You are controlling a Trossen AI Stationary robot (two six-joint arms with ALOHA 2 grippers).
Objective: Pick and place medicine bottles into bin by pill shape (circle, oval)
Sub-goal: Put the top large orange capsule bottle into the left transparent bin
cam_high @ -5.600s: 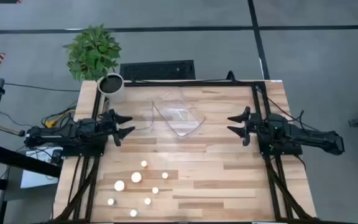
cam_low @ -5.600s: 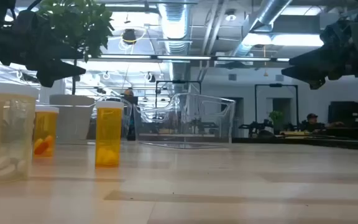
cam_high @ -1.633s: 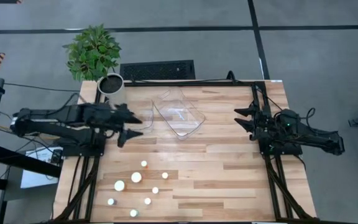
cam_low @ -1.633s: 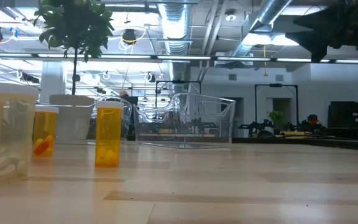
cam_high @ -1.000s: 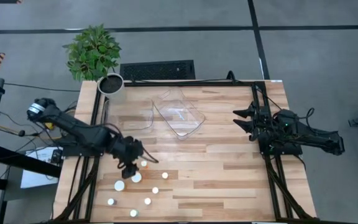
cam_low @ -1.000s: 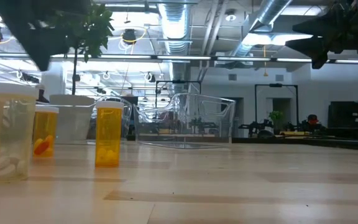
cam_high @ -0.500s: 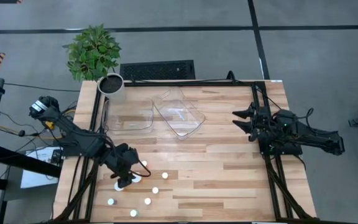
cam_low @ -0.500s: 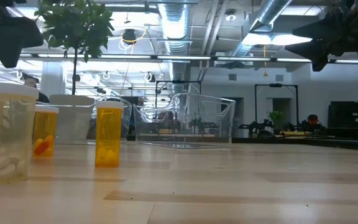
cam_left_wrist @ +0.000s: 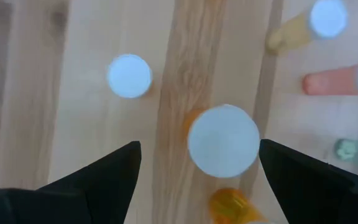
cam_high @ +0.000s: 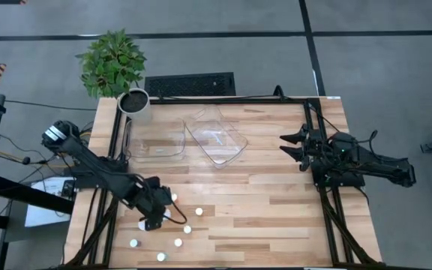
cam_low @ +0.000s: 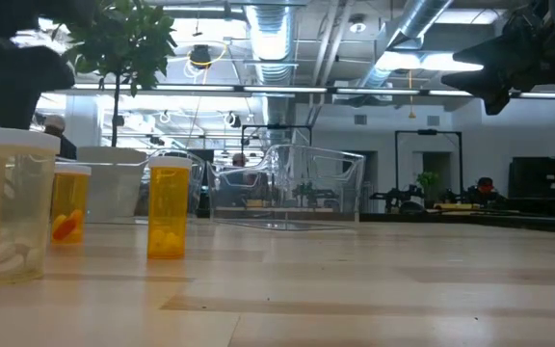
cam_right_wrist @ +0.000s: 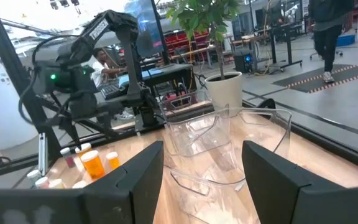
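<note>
The left gripper (cam_high: pixel 158 212) hangs over the cluster of medicine bottles (cam_high: pixel 177 241) near the tabletop's (cam_high: pixel 276 202) front left corner, fingers spread apart on either side of one white-capped bottle (cam_left_wrist: pixel 223 140) without touching it. The right gripper (cam_high: pixel 292 147) waits at the right edge, its fingers apart.

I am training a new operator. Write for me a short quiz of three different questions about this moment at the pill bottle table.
1. True or false: the left gripper is open above a white-capped medicine bottle.
2. Multiple choice: the two clear tubs hold (A) several bottles, (B) one bottle, (C) no bottles.
3. Fill in: the right gripper waits over the table's ____ side.

Key: 1 true; 2 C; 3 right.
</note>
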